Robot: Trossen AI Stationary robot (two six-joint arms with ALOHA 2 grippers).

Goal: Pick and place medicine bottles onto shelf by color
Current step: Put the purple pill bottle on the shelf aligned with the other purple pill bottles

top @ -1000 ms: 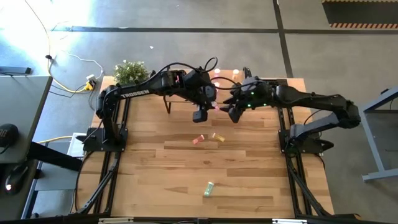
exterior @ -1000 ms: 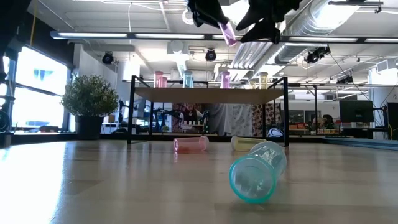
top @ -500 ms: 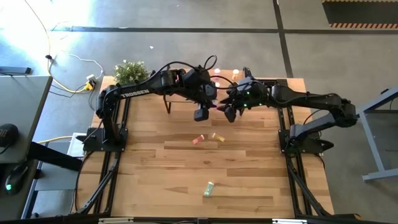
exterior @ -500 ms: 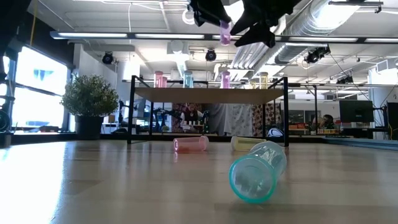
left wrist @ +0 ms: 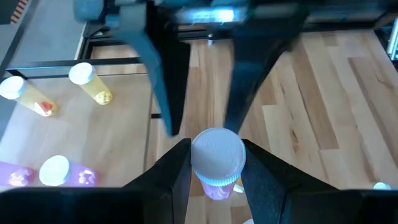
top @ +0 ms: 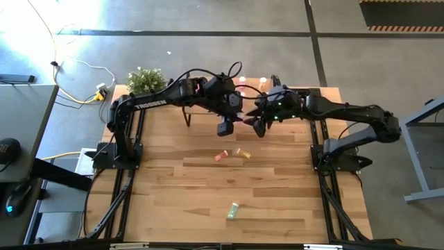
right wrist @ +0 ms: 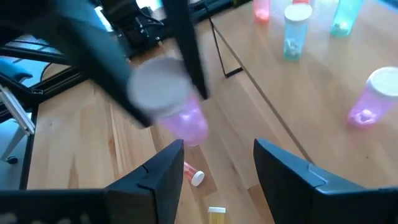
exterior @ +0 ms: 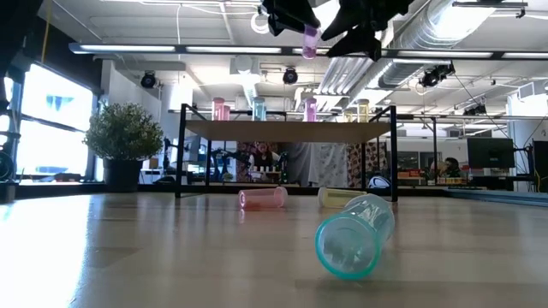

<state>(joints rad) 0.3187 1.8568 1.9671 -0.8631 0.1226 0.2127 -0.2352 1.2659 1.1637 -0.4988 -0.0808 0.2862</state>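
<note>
A pink medicine bottle (exterior: 310,40) with a white cap (left wrist: 217,151) hangs high above the table, and my left gripper (top: 229,123) is shut on it. My right gripper (top: 257,125) stands open just right of it, its fingers (right wrist: 163,177) apart and short of the bottle (right wrist: 177,115). The shelf (exterior: 287,129) stands at the far edge on thin black legs. On its top stand pink (exterior: 219,109), teal (exterior: 259,109), pink (exterior: 310,109) and yellow (exterior: 363,109) bottles. My left gripper pinches the pink bottle between its two fingers (left wrist: 177,171), one on each side of the body just under the white cap (left wrist: 217,151). The fingers slant down from the table's left. The bottle hangs clear of table and shelf, nearly upright, cap end toward the wrist.
Three bottles lie on their sides on the wood tabletop: salmon-red (top: 221,155) and yellow (top: 243,153) near the middle, mint-green (top: 233,210) toward the near edge. A potted plant (top: 146,79) stands at the far left corner.
The pink bottle in my left gripper has tipped from a slant to nearly upright. My right gripper has held still and stays open.
</note>
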